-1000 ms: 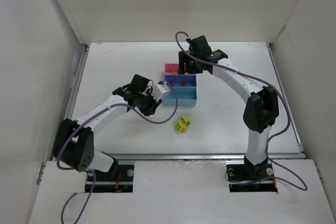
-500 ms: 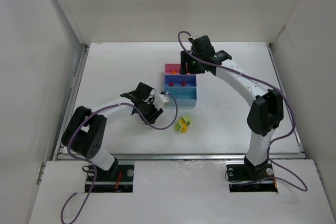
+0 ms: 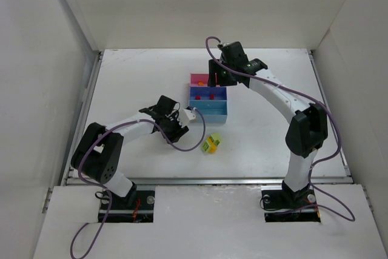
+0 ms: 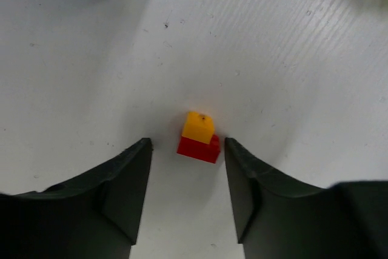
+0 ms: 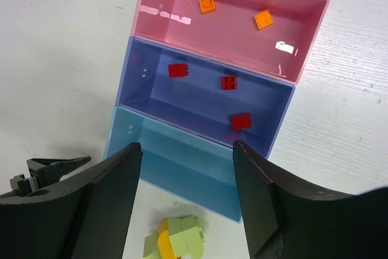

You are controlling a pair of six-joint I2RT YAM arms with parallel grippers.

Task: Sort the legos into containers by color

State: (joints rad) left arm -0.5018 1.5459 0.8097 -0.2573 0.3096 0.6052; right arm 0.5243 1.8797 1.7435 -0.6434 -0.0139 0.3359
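The left jaws stand apart low over the counter (image 4: 291, 59), with a small stack between them: an orange brick (image 4: 198, 127) on a red brick (image 4: 197, 148). The right jaws, also apart, hover above the tray, where two orange legos (image 5: 208, 3) lie in the pink bin (image 5: 315, 34) and three red legos (image 5: 229, 82) in the dark blue bin (image 5: 200, 98). A lime-green and orange cluster (image 5: 176, 241) lies just beside the light blue bin (image 5: 182, 162)

Three bins are sitting joined: one pink bin (image 5: 182, 25), one dark blue bin (image 5: 200, 98), one light blue bin (image 5: 182, 162). Two orange bricks (image 5: 208, 3) are lying in pink, three red bricks (image 5: 228, 82) in dark blue. One orange-on-red stack (image 4: 199, 141) is standing outside. One lime clump (image 5: 182, 238) is lying at the bins' 6 o'clock.
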